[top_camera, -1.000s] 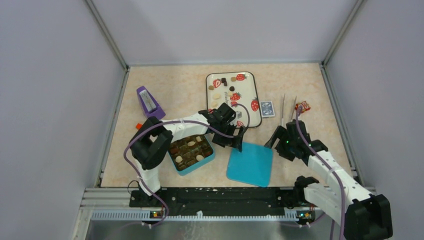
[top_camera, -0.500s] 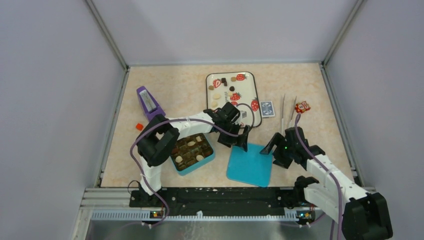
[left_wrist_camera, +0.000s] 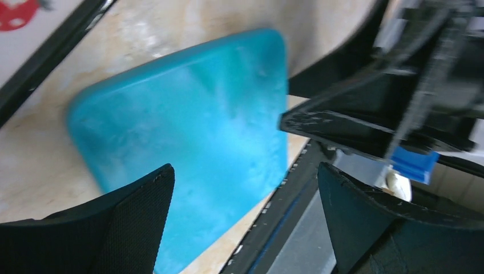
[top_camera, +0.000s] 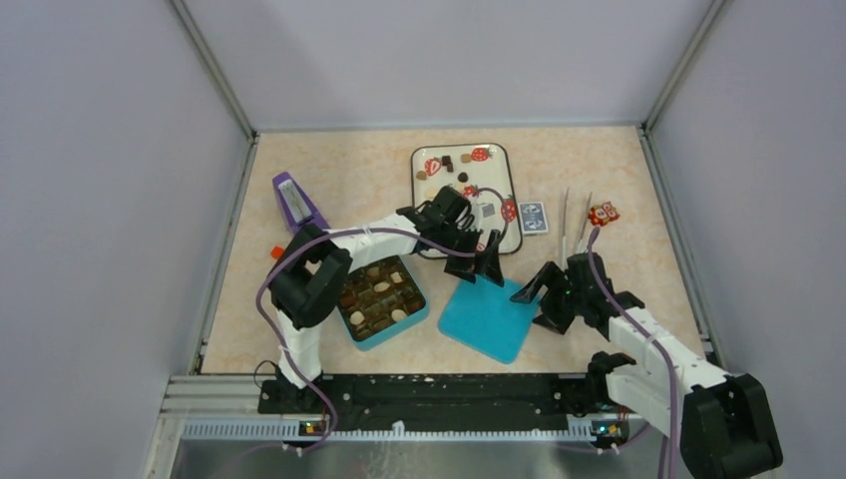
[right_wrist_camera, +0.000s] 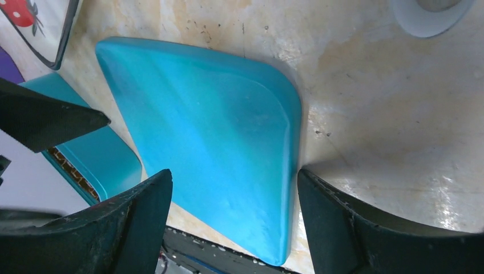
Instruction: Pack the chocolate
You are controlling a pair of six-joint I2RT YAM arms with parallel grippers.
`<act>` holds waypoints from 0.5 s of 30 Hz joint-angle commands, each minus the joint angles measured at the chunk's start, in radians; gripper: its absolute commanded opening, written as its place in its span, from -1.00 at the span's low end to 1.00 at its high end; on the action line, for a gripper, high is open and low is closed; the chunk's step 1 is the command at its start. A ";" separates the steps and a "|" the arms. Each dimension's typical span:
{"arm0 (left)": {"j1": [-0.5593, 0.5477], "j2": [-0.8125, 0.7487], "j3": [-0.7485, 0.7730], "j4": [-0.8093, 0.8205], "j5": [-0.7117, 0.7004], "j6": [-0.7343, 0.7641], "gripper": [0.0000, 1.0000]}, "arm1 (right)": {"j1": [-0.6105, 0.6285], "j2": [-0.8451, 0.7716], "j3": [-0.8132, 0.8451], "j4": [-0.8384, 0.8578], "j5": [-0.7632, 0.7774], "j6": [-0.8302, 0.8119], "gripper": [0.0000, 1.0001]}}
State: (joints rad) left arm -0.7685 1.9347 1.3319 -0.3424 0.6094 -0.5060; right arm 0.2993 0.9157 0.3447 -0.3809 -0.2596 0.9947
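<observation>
The open teal box (top_camera: 419, 309) holds chocolate (top_camera: 379, 297) in rows, and more chocolate (top_camera: 446, 165) lies on the strawberry tray (top_camera: 499, 170). The teal lid (top_camera: 489, 317) lies flat, right of the box. My left gripper (top_camera: 487, 267) hangs open over the lid's (left_wrist_camera: 188, 114) far edge, with nothing between its fingers (left_wrist_camera: 131, 222). My right gripper (top_camera: 537, 305) is open at the lid's (right_wrist_camera: 211, 131) right side. Its right finger (right_wrist_camera: 342, 222) touches the lid's edge, and its left finger stands over the lid.
A purple object (top_camera: 296, 203) stands far left of the box. A card deck (top_camera: 533, 217), tweezers (top_camera: 574, 225) and an orange owl figure (top_camera: 602, 213) lie right of the tray. A small orange piece (top_camera: 277, 251) sits left of the box. The black rail (top_camera: 439, 391) runs along the near edge.
The right gripper has moved left against the lid, which has slid left and turned. The left gripper has shifted right and farther away, from the box side to the lid's far edge.
</observation>
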 commanded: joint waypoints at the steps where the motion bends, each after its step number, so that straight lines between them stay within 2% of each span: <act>1: 0.035 -0.109 -0.023 0.187 0.216 -0.084 0.98 | 0.005 0.005 -0.015 0.072 -0.018 0.030 0.56; 5: 0.058 -0.142 -0.091 0.313 0.305 -0.154 0.98 | 0.006 0.011 -0.036 0.114 -0.024 0.047 0.56; 8: 0.064 -0.137 -0.061 0.217 0.255 -0.091 0.98 | 0.006 0.029 -0.040 0.134 -0.033 0.055 0.56; 10: 0.064 -0.140 -0.010 0.057 0.099 0.012 0.97 | 0.005 0.034 -0.033 0.122 -0.028 0.045 0.56; 12: 0.064 -0.138 0.023 -0.089 -0.144 0.074 0.98 | 0.005 0.027 -0.023 0.095 -0.010 0.028 0.56; 13: 0.063 -0.134 0.030 -0.139 -0.218 0.089 0.98 | 0.006 0.023 -0.018 0.080 0.001 0.022 0.56; 15: 0.065 -0.123 0.020 -0.181 -0.261 0.107 0.98 | 0.005 0.019 -0.009 0.062 0.018 0.017 0.56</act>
State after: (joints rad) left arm -0.7048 1.8301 1.3159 -0.3397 0.5949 -0.5014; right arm 0.2993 0.9382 0.3157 -0.2756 -0.2916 1.0363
